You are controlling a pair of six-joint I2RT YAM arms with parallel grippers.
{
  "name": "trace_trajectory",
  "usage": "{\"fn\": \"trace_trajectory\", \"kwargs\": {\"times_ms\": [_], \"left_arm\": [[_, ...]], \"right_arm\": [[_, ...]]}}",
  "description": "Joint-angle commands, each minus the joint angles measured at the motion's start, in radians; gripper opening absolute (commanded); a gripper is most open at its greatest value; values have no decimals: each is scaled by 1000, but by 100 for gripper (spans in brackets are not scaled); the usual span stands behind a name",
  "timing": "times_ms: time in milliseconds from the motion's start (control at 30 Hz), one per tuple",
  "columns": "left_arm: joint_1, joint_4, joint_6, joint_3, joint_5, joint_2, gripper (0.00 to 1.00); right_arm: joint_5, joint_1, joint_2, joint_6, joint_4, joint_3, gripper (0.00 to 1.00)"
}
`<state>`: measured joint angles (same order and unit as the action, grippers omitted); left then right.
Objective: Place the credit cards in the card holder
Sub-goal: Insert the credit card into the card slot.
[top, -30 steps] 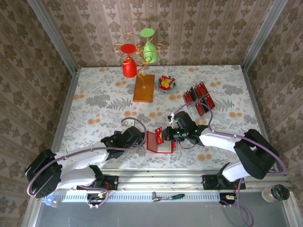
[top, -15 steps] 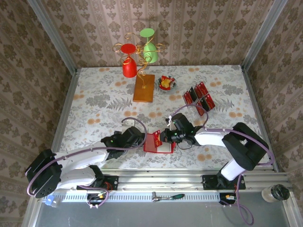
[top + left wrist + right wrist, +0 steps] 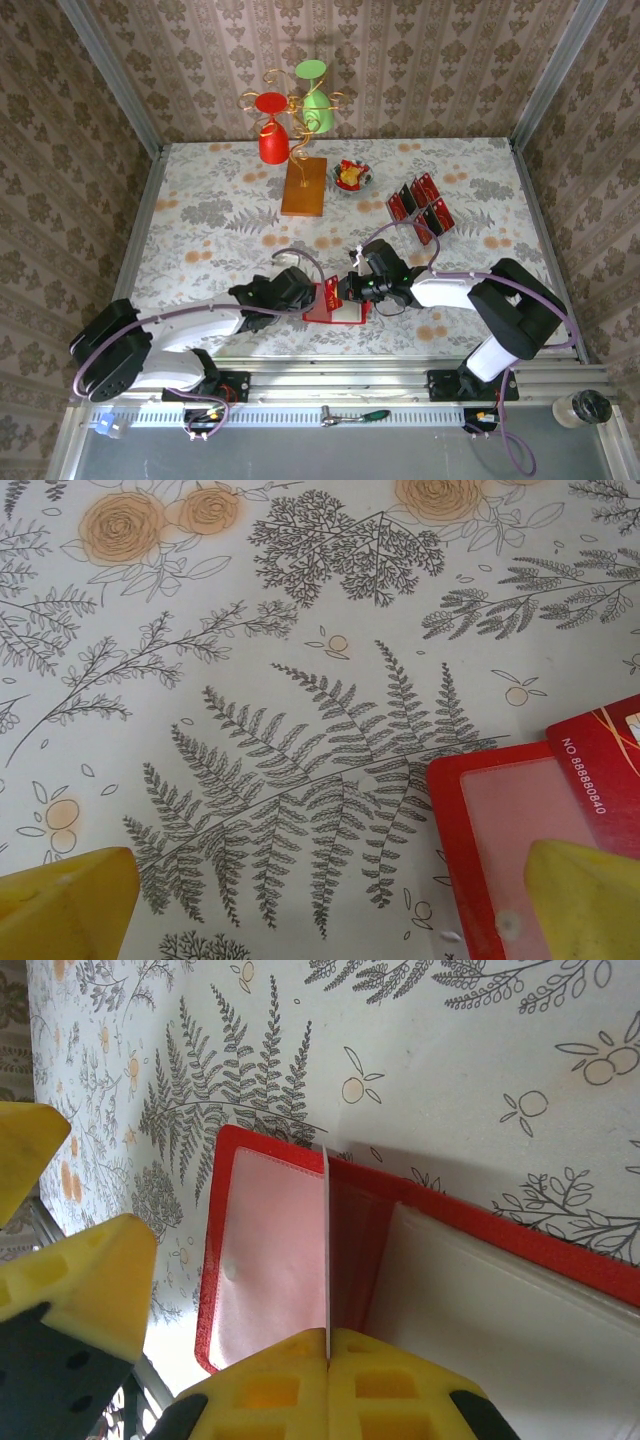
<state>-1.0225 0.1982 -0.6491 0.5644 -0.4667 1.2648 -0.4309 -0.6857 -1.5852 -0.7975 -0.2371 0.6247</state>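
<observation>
The card holder (image 3: 265, 1250) lies open on the flowered table (image 3: 200, 230), near the front edge and between the two arms, with its pale inside facing up. The right gripper (image 3: 327, 1348) has its fingers pressed together on one credit card (image 3: 608, 780), held over the holder with its tip near the fold. The left gripper (image 3: 306, 297) is spread wide, with one finger above the holder's left flap and the other above bare table. The other credit cards (image 3: 420, 208) sit in a group at the back right, well apart from the holder.
</observation>
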Motion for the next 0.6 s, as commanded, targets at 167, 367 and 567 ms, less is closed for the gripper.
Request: {"fn": "trace_trajectory", "kwargs": {"times_ms": [167, 367, 567], "left_arm": [[-27, -30, -2, -12, 5, 43, 100], [-41, -21, -29, -35, -8, 62, 100], [-50, -10, -59, -55, -23, 64, 100]], "right_arm": [[-17, -8, -6, -7, 4, 7, 0], [-22, 2, 41, -14, 14, 7, 0], [13, 13, 115, -16, 48, 0, 0]]}}
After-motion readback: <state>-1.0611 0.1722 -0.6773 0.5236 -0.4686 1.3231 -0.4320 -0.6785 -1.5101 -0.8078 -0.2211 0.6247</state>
